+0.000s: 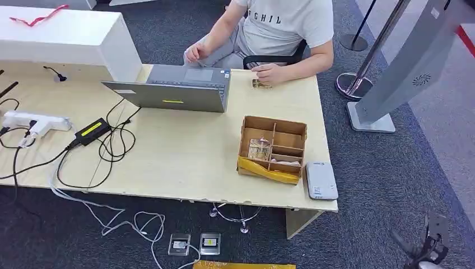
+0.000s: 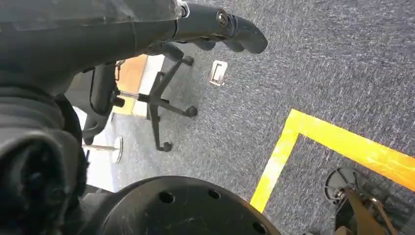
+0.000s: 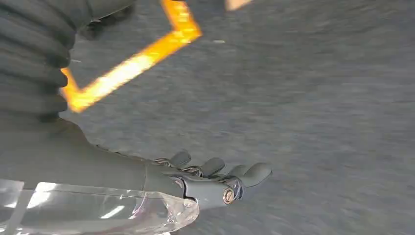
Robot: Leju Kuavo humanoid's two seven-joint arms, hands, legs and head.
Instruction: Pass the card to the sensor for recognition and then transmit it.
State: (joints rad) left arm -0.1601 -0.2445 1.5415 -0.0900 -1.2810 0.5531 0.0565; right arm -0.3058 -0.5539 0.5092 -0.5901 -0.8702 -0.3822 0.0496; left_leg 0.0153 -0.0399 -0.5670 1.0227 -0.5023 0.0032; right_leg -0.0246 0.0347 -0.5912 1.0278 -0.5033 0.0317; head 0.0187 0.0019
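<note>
A cardboard box [image 1: 273, 148] with several compartments stands on the table's right part. A card [image 1: 259, 149] lies in its front left compartment. The white sensor [image 1: 321, 180] lies flat at the table's front right corner, beside the box. A seated person at the far edge rests a hand on another card [image 1: 261, 84]. My right hand [image 1: 428, 244] hangs low over the carpet, right of the table; in the right wrist view the right hand [image 3: 215, 178] holds nothing and its fingers are stretched out. My left hand [image 2: 215, 29] hangs over the floor, fingers apart, empty.
A grey laptop [image 1: 179, 88] stands open at the table's middle back. A power strip [image 1: 33, 120], an adapter [image 1: 92, 130] and cables cover the left part. A white block [image 1: 67, 33] sits at back left, a grey kiosk [image 1: 403, 67] and stanchion [image 1: 358, 78] stand right.
</note>
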